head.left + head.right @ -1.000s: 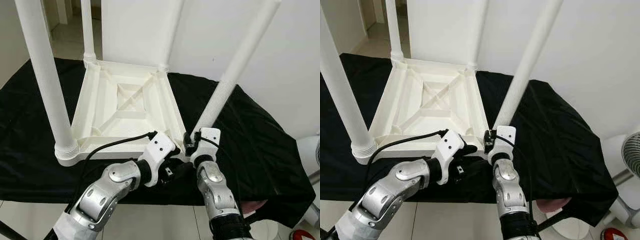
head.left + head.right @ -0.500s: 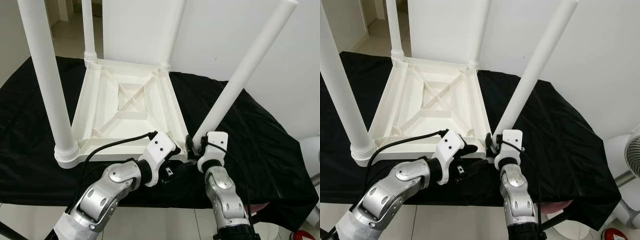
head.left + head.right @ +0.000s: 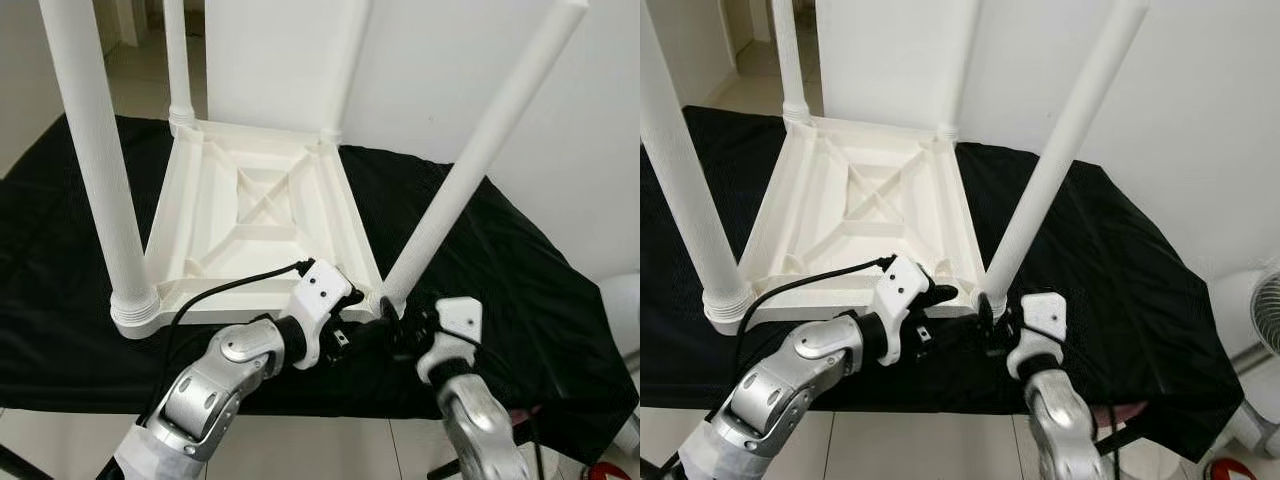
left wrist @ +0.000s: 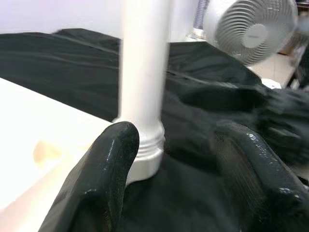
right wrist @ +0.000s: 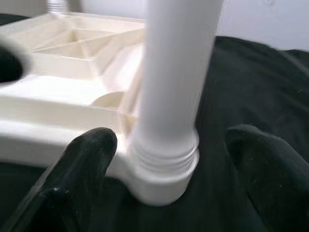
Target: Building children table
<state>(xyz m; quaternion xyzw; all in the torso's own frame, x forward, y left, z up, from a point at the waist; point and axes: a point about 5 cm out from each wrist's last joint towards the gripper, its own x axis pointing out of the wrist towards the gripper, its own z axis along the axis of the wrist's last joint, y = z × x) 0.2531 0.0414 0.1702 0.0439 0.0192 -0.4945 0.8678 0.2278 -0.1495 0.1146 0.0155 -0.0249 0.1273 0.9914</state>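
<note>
A white children's table (image 3: 265, 215) lies upside down on a black cloth. Its near-right leg (image 3: 470, 170) leans to the right, with its threaded foot in the corner socket (image 3: 383, 297). My left gripper (image 3: 352, 335) is open just in front of that corner; in the left wrist view its fingers (image 4: 104, 179) stand beside the leg (image 4: 145, 72). My right gripper (image 3: 405, 328) is open a little in front and to the right of the socket. The right wrist view has its fingers (image 5: 82, 169) on either side of the leg's base (image 5: 164, 169), clear of it.
Three other legs stand upright: near left (image 3: 100, 170), far left (image 3: 177, 60) and far right (image 3: 345, 70). The black cloth (image 3: 520, 270) drapes over the bench's front and right edges. A white fan (image 3: 1260, 310) is at the right, a white wall behind.
My right gripper has come off the leg's base and drawn back to the right and toward me. The leg now leans further right. The left gripper has barely moved.
</note>
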